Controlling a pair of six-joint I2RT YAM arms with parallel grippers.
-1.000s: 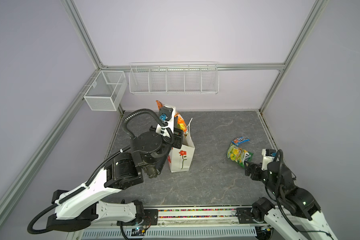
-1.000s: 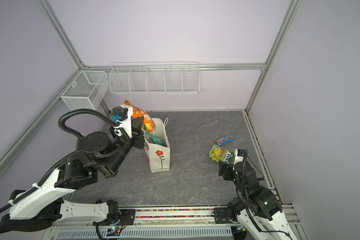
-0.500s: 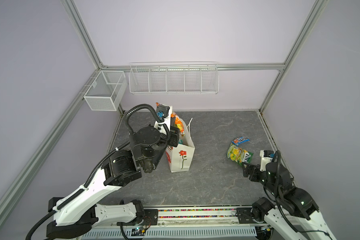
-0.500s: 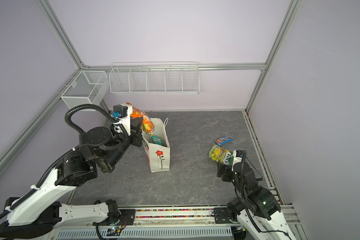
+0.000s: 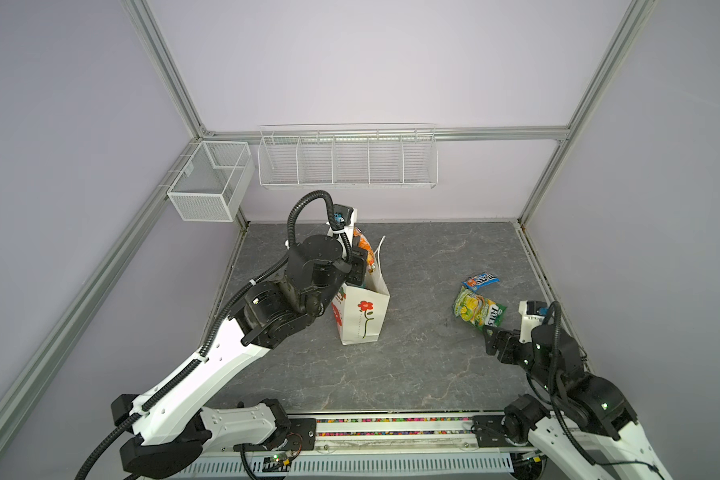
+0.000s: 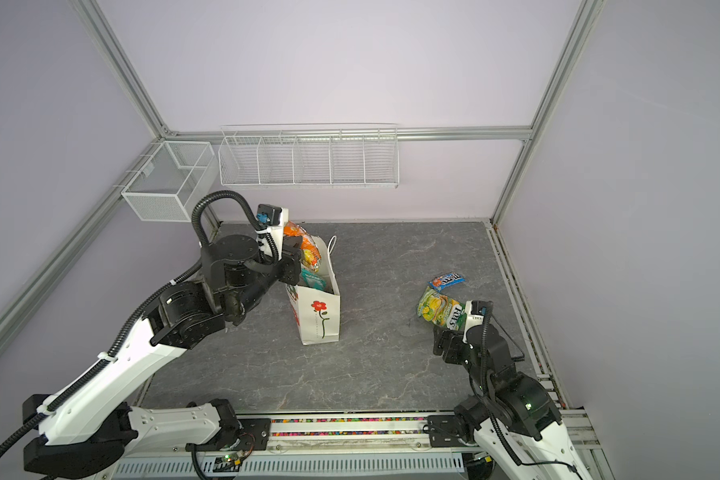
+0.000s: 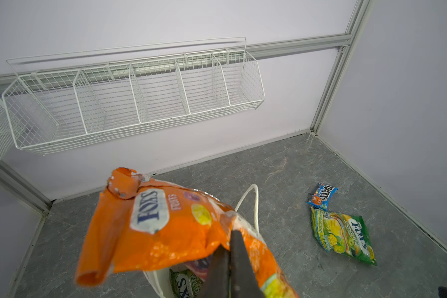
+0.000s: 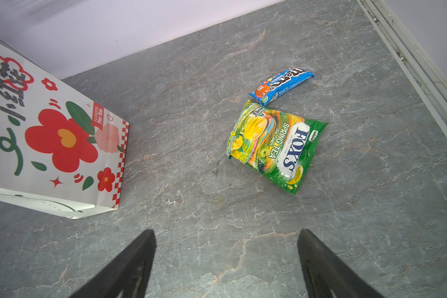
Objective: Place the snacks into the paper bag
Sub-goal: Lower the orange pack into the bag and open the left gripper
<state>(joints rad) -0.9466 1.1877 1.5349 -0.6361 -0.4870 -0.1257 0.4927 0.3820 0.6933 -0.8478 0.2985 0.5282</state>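
In both top views the left gripper [image 5: 360, 266] is mostly hidden behind its own wrist at the mouth of the paper bag [image 5: 364, 316], toward 9 o'clock on the table [image 5: 433, 249]. Only the left wrist view shows its jaws pinched on the orange FOX'S packet [image 7: 165, 232] over the opening, with a green packet [image 7: 185, 283], cut off by the frame, seemingly inside. Toward 3 o'clock lies the green-yellow FOX'S packet [image 5: 479, 311], the blue M&M's packet [image 5: 481, 281] just beside it at 12 o'clock. At its 5 o'clock the right gripper [image 8: 226, 232] hovers, spread wide and empty.
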